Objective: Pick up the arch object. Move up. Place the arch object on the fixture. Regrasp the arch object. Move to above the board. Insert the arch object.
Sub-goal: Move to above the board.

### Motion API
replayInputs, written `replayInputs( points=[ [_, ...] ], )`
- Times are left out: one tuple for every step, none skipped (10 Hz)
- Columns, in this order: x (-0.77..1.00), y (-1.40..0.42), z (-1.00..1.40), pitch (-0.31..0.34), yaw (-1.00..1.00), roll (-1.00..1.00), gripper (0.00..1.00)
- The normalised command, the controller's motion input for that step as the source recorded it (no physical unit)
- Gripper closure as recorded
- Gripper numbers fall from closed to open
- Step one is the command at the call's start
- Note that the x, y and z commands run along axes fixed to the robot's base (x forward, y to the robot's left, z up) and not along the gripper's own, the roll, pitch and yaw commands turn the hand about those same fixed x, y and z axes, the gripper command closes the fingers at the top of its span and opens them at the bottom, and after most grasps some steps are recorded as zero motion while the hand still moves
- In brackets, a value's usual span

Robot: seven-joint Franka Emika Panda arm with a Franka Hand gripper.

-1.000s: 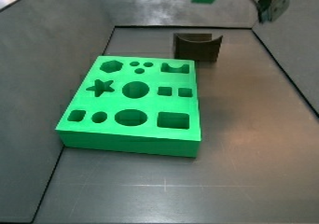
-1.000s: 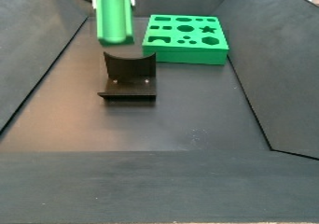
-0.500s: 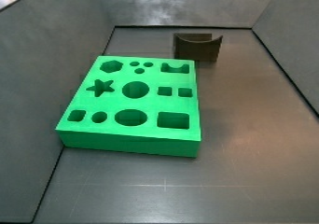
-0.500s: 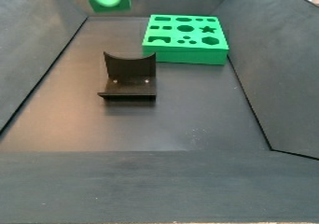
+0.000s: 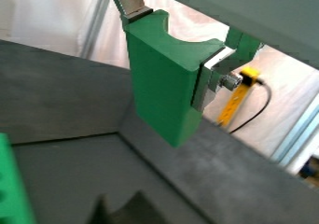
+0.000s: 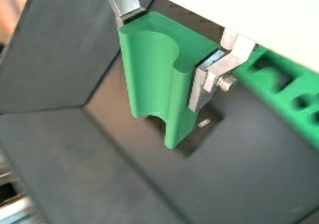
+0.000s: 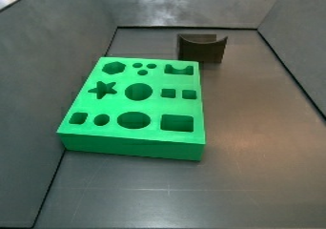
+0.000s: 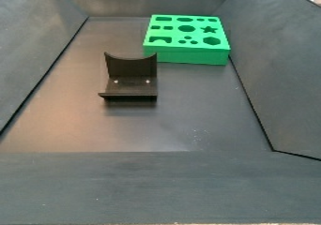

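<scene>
Now that our tool (image 5: 174, 43) has climbed beyond both side views, we see it clamped — silver fingers (image 6: 214, 67) flanking the arch object (image 5: 165, 78).

One arch object (image 5: 165, 78), one fixture (image 8: 128, 76), one board (image 7: 135, 105), one hand (image 6: 173, 39).

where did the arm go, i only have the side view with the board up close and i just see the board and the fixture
Observer: It is above the frame of both side views. In both wrist views the hand holds the arch object between its silver fingers.
Operator: is the arch object clear of the fixture
Observer: Yes. The fixture stands bare on the floor in a side view, nothing resting in its dip.
Operator: which way is the notch facing
Observer: In a wrist view the curved notch runs along the arch object's exposed side, not against the fingers.
</scene>
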Motion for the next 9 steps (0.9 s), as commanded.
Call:
replayInputs(
  points=[
    [-0.67,-1.0,0.39,-0.095,-0.06,-1.0,1.0],
    [-0.7,-1.0,0.39,-0.103,-0.06,-1.0,1.0],
    [-0.72,-1.0,0.39,-0.106,-0.07,-1.0,1.0],
    [-0.79,-1.0,0.41,-0.118,-0.07,-1.0,1.0],
    [-0.79,-0.95,0.4,-0.127,-0.08,-1.0,1.0],
    [-0.51,-0.52,0.23,-0.142,-0.07,-1.0,1.0],
    [-0.33,-0.27,0.12,-0.145,-0.08,-1.0,1.0],
    [-0.19,-0.11,0.06,-0.145,-0.07,-1.0,1.0],
    [-0.16,-0.07,0.05,-0.137,-0.07,-0.87,1.0]
  ],
)
